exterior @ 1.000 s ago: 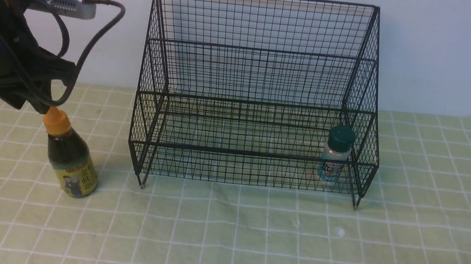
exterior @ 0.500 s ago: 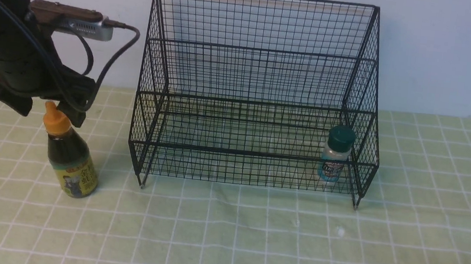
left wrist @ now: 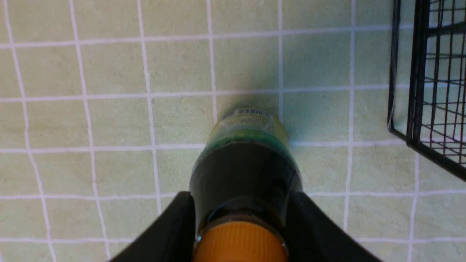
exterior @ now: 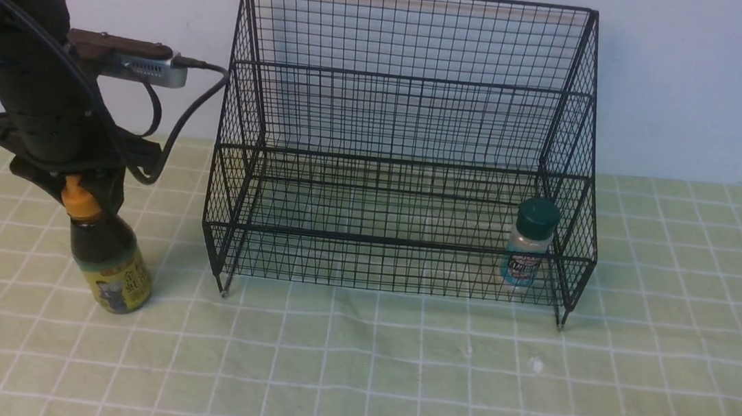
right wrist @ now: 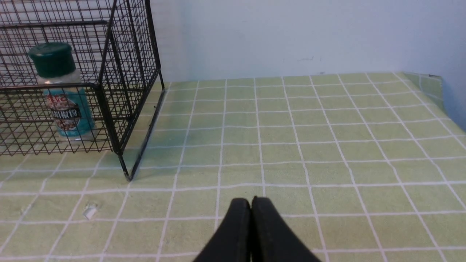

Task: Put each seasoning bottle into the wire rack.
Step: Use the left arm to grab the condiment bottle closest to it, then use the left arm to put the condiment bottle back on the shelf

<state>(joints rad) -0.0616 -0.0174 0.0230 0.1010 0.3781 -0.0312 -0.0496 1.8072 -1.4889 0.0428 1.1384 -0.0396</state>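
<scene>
— What does the left gripper [left wrist: 240,198] have?
— Its fingers [left wrist: 171,225] clamp the neck of the orange-capped sauce bottle [exterior: 107,256], which stands on the checked tablecloth [exterior: 395,376] at the front view's lower left, outside the rack.
— Any change?
— Half a second ago it hung higher, with the cap tip showing. Now it covers the tip.
— The right gripper [right wrist: 251,213]?
— Pressed together, empty.
— Further back?
— The black wire rack [exterior: 412,74] stands at centre, its left side wall facing the bottle. The green-lidded shaker [exterior: 529,242] stands in its lower tier, right corner.

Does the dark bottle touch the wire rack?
Apart. The front view shows bare cloth between the bottle and the rack.
</scene>
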